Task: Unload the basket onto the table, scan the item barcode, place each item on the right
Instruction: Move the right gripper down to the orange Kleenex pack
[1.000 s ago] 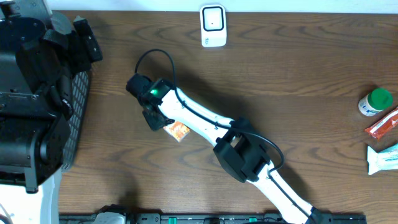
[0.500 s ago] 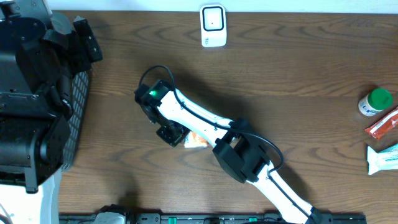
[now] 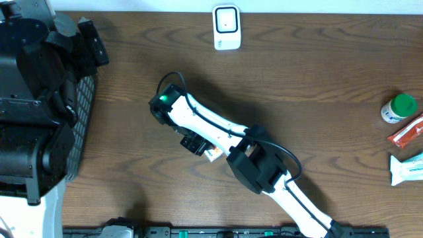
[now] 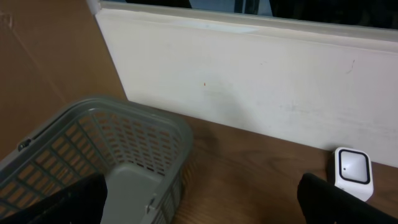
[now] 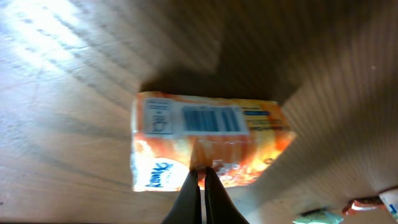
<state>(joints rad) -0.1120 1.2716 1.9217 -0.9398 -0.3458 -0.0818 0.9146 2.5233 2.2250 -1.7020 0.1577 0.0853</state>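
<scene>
The item is an orange and white packet (image 5: 211,146), its barcode (image 5: 211,118) facing the right wrist camera. My right gripper (image 5: 200,171) is shut on a raised fold along the packet's middle. From overhead, the right gripper (image 3: 198,145) holds the packet (image 3: 213,155) over the middle of the table, mostly hidden under the arm. A white scanner (image 3: 226,26) stands at the table's far edge; the left wrist view also shows the scanner (image 4: 352,172). My left gripper (image 4: 199,211) is open with nothing between its fingers (image 4: 56,202).
A grey mesh basket (image 4: 143,134) sits at the table's left end under the left arm. At the right edge lie a green-capped bottle (image 3: 400,108), a red packet (image 3: 406,132) and a white tube (image 3: 406,168). A white wall runs behind the table.
My right gripper has carried the packet to the right and toward the table's near edge, turning as it went. The left arm has not moved.
</scene>
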